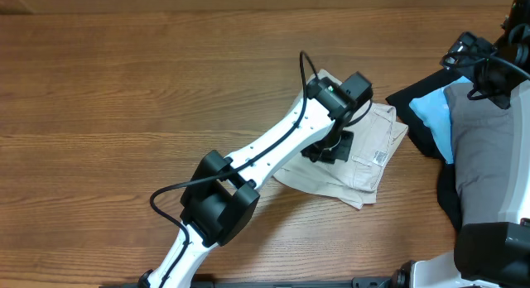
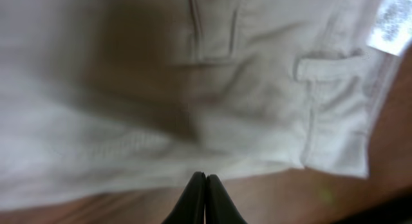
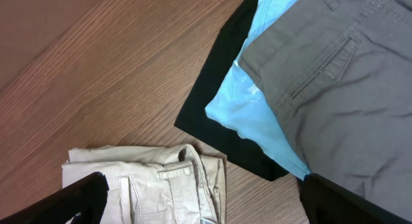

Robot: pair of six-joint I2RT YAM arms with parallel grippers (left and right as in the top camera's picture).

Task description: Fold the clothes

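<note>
Pale beige cotton shorts (image 1: 368, 151) lie folded in a compact, slightly skewed rectangle right of table centre. The waistband side w/ small white label (image 2: 388, 23) is turned toward the pile of other clothes. Left gripper (image 2: 205, 188) is raised over the middle of the shorts, jaws pressed fully together, no cloth visible between them. It's moving above the fold, not pressing it; whether it holds any cloth, can't say for sure. Right gripper (image 3: 203, 185) hangs above the shorts/pile area, jaws spread wide, nothing in them, likely poised for the next garment. The pile has a grey twill garment w/ welt pocket (image 3: 347, 76) on top, light blue fabric (image 3: 257, 114) under it and black cloth (image 3: 209, 105) lowest. It's parked at the right edge, presumably to leave the middle as work area. Only a narrow strip of brown wood-grain tabletop (image 1: 124, 89) separates the shorts' corner from the black cloth, so pulling from the pile could drag the fold. Lots of bare wood left and far side. The left arm lies diagonally from near-left, so its easiest exit is back along that line.
</note>
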